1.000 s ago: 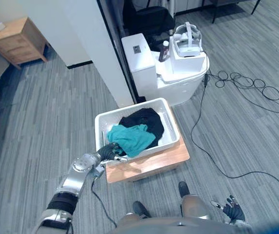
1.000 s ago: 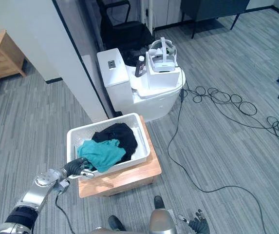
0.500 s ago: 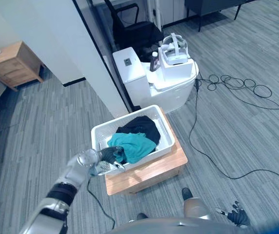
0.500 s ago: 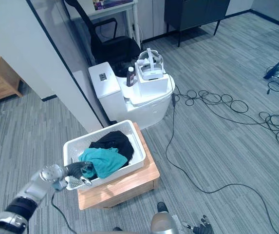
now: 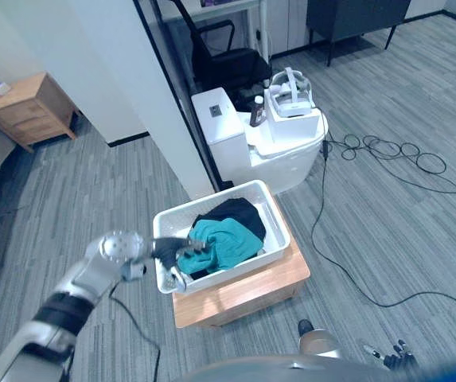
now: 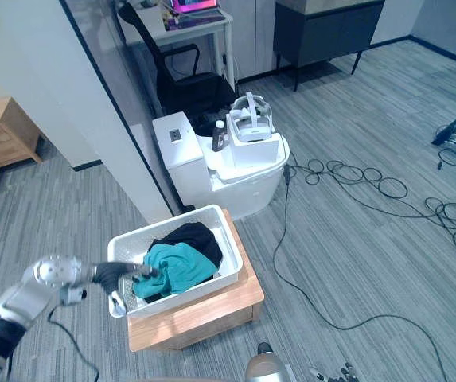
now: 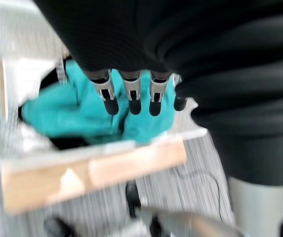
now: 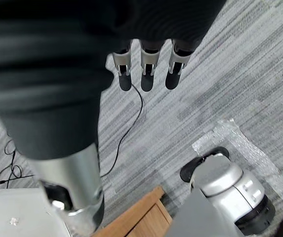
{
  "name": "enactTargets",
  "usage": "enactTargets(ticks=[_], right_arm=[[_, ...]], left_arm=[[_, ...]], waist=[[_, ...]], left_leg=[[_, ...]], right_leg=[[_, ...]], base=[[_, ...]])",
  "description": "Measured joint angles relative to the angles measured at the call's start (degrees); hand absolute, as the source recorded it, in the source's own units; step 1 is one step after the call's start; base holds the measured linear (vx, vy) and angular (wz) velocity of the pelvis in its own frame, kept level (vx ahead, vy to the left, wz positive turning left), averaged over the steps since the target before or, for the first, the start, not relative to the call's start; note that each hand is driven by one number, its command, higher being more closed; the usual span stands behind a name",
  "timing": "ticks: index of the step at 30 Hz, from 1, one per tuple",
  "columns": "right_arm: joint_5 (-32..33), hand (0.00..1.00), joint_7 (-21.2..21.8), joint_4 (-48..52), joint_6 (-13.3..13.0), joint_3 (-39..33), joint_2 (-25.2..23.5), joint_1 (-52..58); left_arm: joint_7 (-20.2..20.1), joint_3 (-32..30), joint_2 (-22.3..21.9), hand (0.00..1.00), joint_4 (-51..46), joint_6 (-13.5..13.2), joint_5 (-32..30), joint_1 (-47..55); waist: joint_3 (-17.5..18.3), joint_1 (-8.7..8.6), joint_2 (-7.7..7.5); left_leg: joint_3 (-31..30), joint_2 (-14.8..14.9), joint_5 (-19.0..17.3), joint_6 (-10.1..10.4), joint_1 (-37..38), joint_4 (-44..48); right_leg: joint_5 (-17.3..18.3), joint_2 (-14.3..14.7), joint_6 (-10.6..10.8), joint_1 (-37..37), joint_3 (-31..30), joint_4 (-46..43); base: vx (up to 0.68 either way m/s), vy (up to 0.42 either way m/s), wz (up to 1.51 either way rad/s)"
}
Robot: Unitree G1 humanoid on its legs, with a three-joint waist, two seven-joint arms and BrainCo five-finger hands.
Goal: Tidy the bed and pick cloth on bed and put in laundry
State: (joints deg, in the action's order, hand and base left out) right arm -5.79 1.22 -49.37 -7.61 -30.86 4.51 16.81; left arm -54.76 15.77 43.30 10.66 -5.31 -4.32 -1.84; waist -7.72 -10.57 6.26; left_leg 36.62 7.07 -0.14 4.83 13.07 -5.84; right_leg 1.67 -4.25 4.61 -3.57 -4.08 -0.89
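A white laundry basket (image 5: 212, 200) sits on a low wooden stand (image 5: 243, 290). In it a teal cloth (image 5: 226, 240) lies on top of a black cloth (image 5: 233, 212). My left hand (image 5: 170, 250) reaches over the basket's left rim, its fingers (image 7: 134, 97) straight just above the teal cloth (image 7: 77, 113), holding nothing. Low at my right side hangs my right hand (image 5: 392, 354), with its fingers (image 8: 148, 74) straight over the grey floor.
A white unit (image 5: 279, 139) with a headset and a bottle on top stands just behind the basket, beside a wall partition (image 5: 160, 103). Cables (image 5: 387, 147) loop over the floor to the right. A wooden nightstand (image 5: 33, 107) stands far left, a black chair (image 5: 228, 60) behind.
The view has shifted as the head moved. My left arm has lifted, and its hand has gone from the basket's front left corner to over the left rim at the teal cloth.
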Motion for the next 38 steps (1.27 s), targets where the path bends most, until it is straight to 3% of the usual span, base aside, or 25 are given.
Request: enactTargets(ticks=[3,5,8,11,12,13,15,18,20,24,28,31,38], right_arm=[[0.6,0.0,-0.7,-0.2,0.4,0.3,0.0,1.2],[1.8,0.0,-1.6,-1.0,0.4,2.2,0.1,1.1],[3.4,0.0,-1.7,-1.2,0.4,5.0,-0.2,1.0],[4.6,0.0,-1.7,-1.8,0.4,5.8,-0.6,1.2],[4.7,0.0,-1.7,-1.8,0.4,5.8,-1.2,1.3],[5.0,0.0,-1.6,-1.9,0.4,5.8,-2.0,1.3],[5.1,0.0,-1.5,-2.4,0.3,5.9,-2.5,1.1],[5.1,0.0,-1.0,-2.8,0.3,5.8,-2.6,1.1],[4.4,0.0,-0.1,-3.0,0.3,5.7,-3.1,1.0],[4.4,0.0,0.9,-3.5,0.4,5.8,-4.4,1.1],[4.6,0.0,1.2,-3.8,0.4,6.9,-4.1,0.5],[6.4,0.0,2.0,-4.3,1.0,7.3,-4.0,-0.3],[10.1,0.0,2.6,-4.7,3.0,9.1,-3.5,-1.5]], left_arm=[[4.8,-2.4,-3.6,0.0,-2.8,4.0,11.1,5.8],[7.4,-5.4,-9.5,0.0,-2.6,10.4,20.2,10.1],[9.1,-5.8,-18.5,0.0,0.3,14.5,22.0,17.9],[16.3,-5.8,-26.8,0.0,10.2,14.9,19.3,23.2],[20.5,-7.0,-29.3,0.0,15.7,14.5,18.8,24.6],[24.2,-11.2,-31.4,0.0,18.8,13.1,18.3,24.8],[27.9,-16.6,-33.3,0.0,26.3,10.6,16.4,24.6],[34.2,-26.1,-36.9,0.0,36.2,5.3,14.0,24.7],[37.6,-29.6,-38.5,0.0,39.4,4.2,13.6,24.5],[44.1,-36.7,-42.4,0.0,40.4,7.4,11.2,24.3],[47.5,-42.6,-44.3,0.0,42.4,10.7,6.7,23.4],[48.0,-43.9,-45.0,0.0,42.5,11.6,3.0,23.3],[48.2,-43.4,-44.7,0.0,43.2,16.3,2.4,21.6]], waist=[[1.6,1.18,-0.45],[2.4,2.0,-1.47],[3.4,2.92,-2.36],[4.0,4.74,-3.14],[4.3,5.49,-3.62],[4.6,5.94,-3.96],[5.2,6.98,-4.38],[6.0,7.17,-4.35],[6.0,7.63,-4.45],[6.0,8.6,-4.63],[6.2,10.18,-4.66],[6.3,10.24,-4.71],[6.3,10.99,-4.78]], left_leg=[[-1.7,-0.1,0.0,0.0,0.0,0.0],[-3.2,-0.1,0.0,0.0,0.0,0.0],[-4.4,-0.3,-0.2,0.1,-0.3,-0.1],[-4.7,-0.4,-0.5,0.1,-0.2,0.0],[-4.9,-0.3,-0.6,0.1,-0.2,0.0],[-5.5,-0.3,-0.6,0.1,-0.4,0.0],[-5.5,-0.3,-0.7,0.2,-0.2,0.0],[-5.4,-0.4,-1.1,0.3,0.4,0.0],[-5.3,-0.4,-1.2,0.4,0.4,0.0],[-6.0,-0.4,-1.2,0.4,0.4,0.0],[-6.5,-0.3,-1.2,0.4,0.2,0.0],[-7.2,-0.3,-1.2,0.4,0.0,-0.1],[-7.3,-0.3,-1.2,0.4,-0.1,-0.1]], right_leg=[[0.5,0.0,-0.1,-0.4,1.2,-0.1],[1.0,-0.2,-0.1,-0.8,2.5,0.0],[2.0,-0.5,0.0,-0.9,3.7,-0.4],[2.7,-0.6,0.1,-0.9,3.9,-1.0],[3.0,-0.6,0.2,-1.0,4.3,-1.2],[3.2,-0.7,0.2,-1.1,4.9,-1.3],[3.2,-0.7,0.1,-1.2,4.9,-1.2],[3.3,-0.9,0.3,-2.0,5.1,-1.0],[3.4,-0.9,0.3,-2.1,5.2,-1.0],[4.1,-1.5,0.2,-2.8,6.9,-1.1],[4.5,-1.5,0.1,-2.9,7.6,-1.3],[4.8,-1.6,0.2,-2.9,8.2,-1.5],[4.8,-1.5,0.2,-3.0,8.2,-1.1]], base=[[0.0,-0.042,0.22],[-0.03,-0.032,0.3],[0.0,-0.022,0.21],[0.02,-0.012,0.08],[0.03,-0.021,0.21],[0.03,-0.021,0.19],[0.03,-0.015,0.04],[0.06,-0.003,0.0],[0.02,-0.003,-0.01],[0.0,-0.016,0.17],[-0.02,-0.031,0.1],[-0.01,-0.025,0.1],[0.0,0.0,0.0]])
